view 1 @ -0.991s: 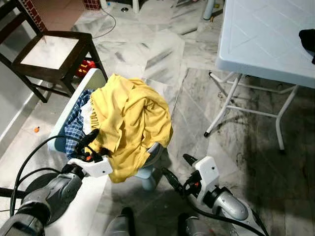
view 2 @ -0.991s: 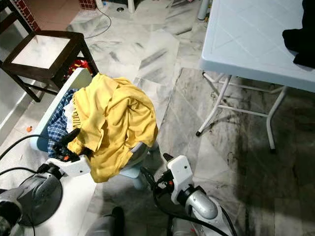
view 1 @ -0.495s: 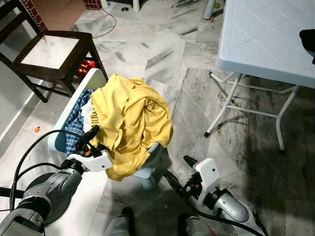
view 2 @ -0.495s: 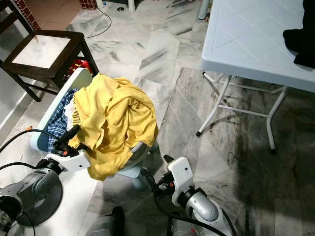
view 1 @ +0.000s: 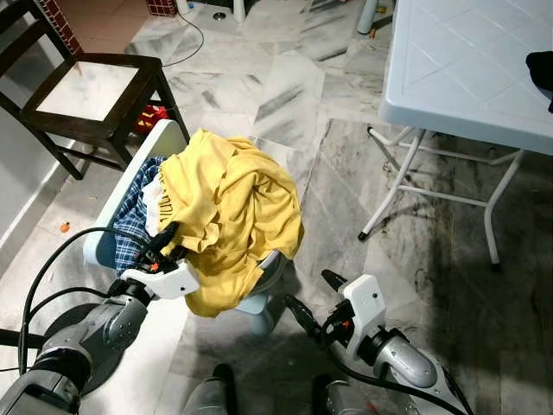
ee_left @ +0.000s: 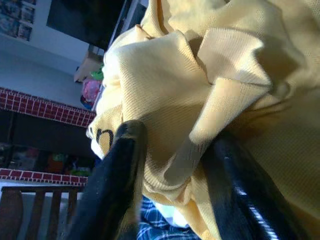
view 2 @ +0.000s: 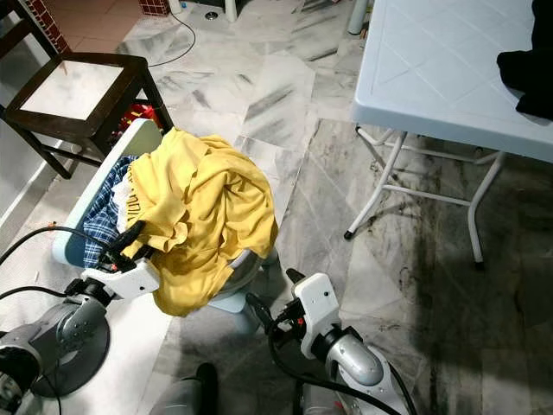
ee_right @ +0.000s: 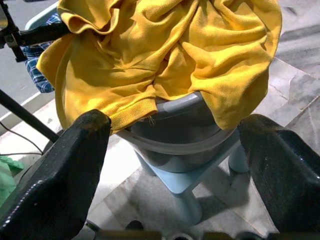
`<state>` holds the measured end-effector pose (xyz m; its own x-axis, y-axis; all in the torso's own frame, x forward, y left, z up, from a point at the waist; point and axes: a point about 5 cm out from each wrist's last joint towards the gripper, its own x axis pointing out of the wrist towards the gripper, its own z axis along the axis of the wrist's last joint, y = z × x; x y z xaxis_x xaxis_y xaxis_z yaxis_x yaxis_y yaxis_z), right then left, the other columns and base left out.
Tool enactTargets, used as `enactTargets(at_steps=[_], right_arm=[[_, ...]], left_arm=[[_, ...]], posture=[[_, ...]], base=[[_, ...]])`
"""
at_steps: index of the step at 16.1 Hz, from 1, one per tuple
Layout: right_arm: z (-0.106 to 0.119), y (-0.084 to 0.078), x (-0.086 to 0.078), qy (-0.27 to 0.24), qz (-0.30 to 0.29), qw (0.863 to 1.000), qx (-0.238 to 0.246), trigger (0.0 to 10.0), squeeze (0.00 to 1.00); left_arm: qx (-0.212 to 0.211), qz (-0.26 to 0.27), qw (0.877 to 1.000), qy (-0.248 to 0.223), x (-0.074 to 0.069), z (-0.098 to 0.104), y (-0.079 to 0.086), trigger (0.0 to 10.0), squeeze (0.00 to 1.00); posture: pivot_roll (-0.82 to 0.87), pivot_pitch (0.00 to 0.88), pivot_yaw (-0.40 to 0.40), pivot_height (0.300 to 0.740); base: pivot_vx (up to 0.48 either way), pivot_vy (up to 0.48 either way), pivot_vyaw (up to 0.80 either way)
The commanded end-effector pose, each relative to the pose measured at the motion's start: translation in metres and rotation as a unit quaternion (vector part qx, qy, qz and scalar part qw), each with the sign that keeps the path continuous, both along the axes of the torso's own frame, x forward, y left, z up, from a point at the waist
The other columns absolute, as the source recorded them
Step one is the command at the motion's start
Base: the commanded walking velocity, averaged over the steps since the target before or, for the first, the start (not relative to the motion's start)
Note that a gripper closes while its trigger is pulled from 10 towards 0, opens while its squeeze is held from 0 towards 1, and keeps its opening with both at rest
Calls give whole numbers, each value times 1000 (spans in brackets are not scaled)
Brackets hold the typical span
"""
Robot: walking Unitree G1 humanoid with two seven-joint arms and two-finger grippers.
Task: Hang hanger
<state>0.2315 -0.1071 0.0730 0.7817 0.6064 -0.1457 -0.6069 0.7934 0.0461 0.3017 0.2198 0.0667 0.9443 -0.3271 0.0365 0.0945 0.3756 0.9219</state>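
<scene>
A yellow shirt (view 1: 229,207) lies heaped over a grey tub (ee_right: 172,137) that stands on a pale blue stool (view 1: 259,307). My left gripper (view 1: 164,245) is at the shirt's near left edge, open, with a fold of the yellow shirt (ee_left: 200,100) between its black fingers (ee_left: 117,175). Under the shirt there is blue plaid cloth (view 1: 131,226). My right gripper (view 1: 309,292) hangs low in front of the stool, open and holding nothing, facing the tub and the shirt (ee_right: 165,55).
A dark wooden chair (view 1: 86,91) stands at the far left, with a red object (view 1: 151,117) under it. A white folding table (view 1: 467,69) at the right carries black cloth (view 2: 527,65). Marble floor (view 1: 346,190) lies open between them.
My left gripper has reached a little further forward into the shirt's edge, and the cloth's lower hem has shifted slightly. The right gripper has hardly moved.
</scene>
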Motion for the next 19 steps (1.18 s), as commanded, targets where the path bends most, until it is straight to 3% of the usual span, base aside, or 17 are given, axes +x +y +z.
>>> enactTargets(at_steps=[1, 7, 14, 16, 17, 18, 19], right_arm=[[-4, 2, -4, 11, 7, 1000, -4, 10000, 0], [-6, 2, -5, 12, 3, 1000, -5, 10000, 0], [-6, 0, -3, 11, 2, 1000, -8, 10000, 0], [-6, 0, -4, 10, 1, 1000, -8, 10000, 0], [-5, 0, -4, 10, 0, 1000, -8, 10000, 0], [-5, 1, -3, 9, 1, 1000, -9, 10000, 0], [-5, 1, -3, 9, 1, 1000, -9, 10000, 0]], left_arm=[[-10, 3, 1000, 13, -4, -4, 2, 0, 0], [-54, -8, 998, 20, -3, -4, -13, 0, 0], [-134, -18, 990, 38, 0, -4, -39, 0, 0], [-164, -20, 985, 48, 0, -3, -44, 0, 0], [-190, -32, 979, 58, 2, -1, -53, 0, 0], [-242, -64, 965, 73, 6, 7, -73, 0, 0], [-255, -70, 962, 74, 7, 9, -77, 0, 0]], posture=[[-8, 293, 24, 740], [-15, 289, 33, 740], [-17, 286, 30, 740], [-17, 287, 33, 740], [-16, 287, 30, 740], [-16, 286, 29, 740], [-16, 286, 29, 740]], base=[[0, 0, 0], [0, 0, 0], [0, 0, 0], [0, 0, 0], [0, 0, 0], [0, 0, 0], [0, 0, 0]])
